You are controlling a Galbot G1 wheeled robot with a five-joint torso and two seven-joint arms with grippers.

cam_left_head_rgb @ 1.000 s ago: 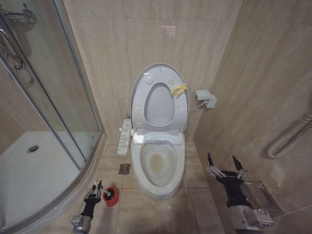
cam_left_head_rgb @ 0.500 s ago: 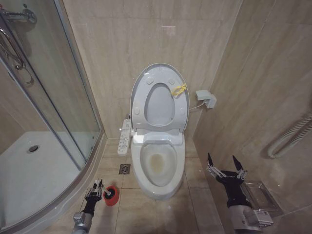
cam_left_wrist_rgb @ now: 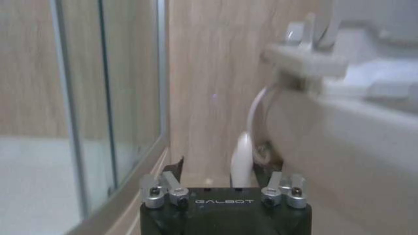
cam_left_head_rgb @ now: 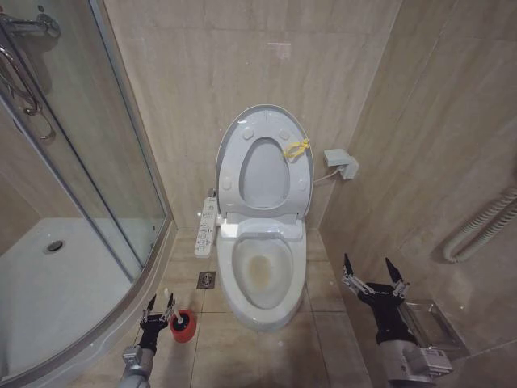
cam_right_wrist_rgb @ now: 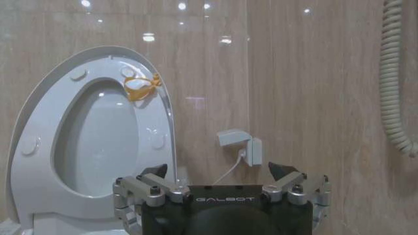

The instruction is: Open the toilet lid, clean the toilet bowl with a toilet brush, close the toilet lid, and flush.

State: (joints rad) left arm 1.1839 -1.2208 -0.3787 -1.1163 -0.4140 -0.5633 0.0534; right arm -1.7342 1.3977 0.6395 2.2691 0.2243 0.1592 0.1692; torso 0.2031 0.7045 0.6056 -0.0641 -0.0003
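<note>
toilet brush (cam_left_head_rgb: 167,301) handle between left gripper (cam_left_head_rgb: 158,307) fingers, shower glass (cam_left_head_rgb: 97,162) beside.

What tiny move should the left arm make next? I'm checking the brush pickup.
Probably keep opening the left gripper around the toilet brush handle: its open fingers flank the white stick rising from the red holder cup. The toilet lid is already up; the right gripper waits open.

Soft indoor light; bright spots shine on the glossy beige wall tiles (cam_right_wrist_rgb: 196,29); the left wrist view looks blurry, maybe unfocused.
</note>
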